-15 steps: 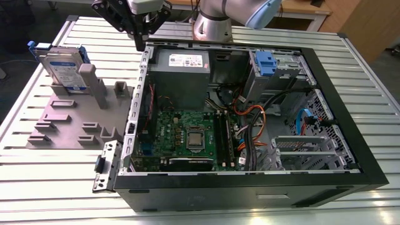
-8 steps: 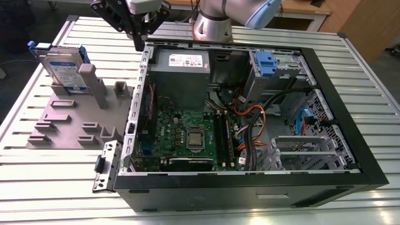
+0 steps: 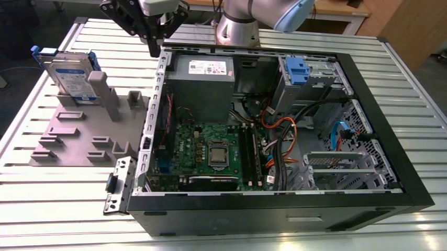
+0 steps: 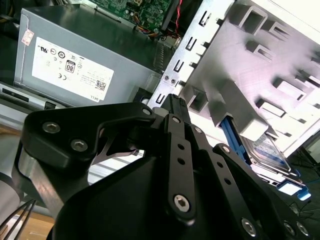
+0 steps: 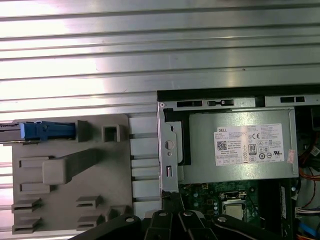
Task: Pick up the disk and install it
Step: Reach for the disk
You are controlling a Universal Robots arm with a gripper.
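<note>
Black tool (image 3: 152, 50) appears clenched, empty, above black computer case (image 3: 244, 217) edge; blue-framed silver disk (image 3: 70, 76) stands upright in grey holder (image 3: 77, 128).

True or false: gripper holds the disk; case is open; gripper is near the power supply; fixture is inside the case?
The gripper holds the disk: false; the disk stands upright in the grey fixture, apart from it.
The case is open, motherboard showing: true.
The gripper is by the case's edge near the power supply: true.
The grey fixture is inside the case: false; it lies on the table, at the exterior view's left of the case.
</note>
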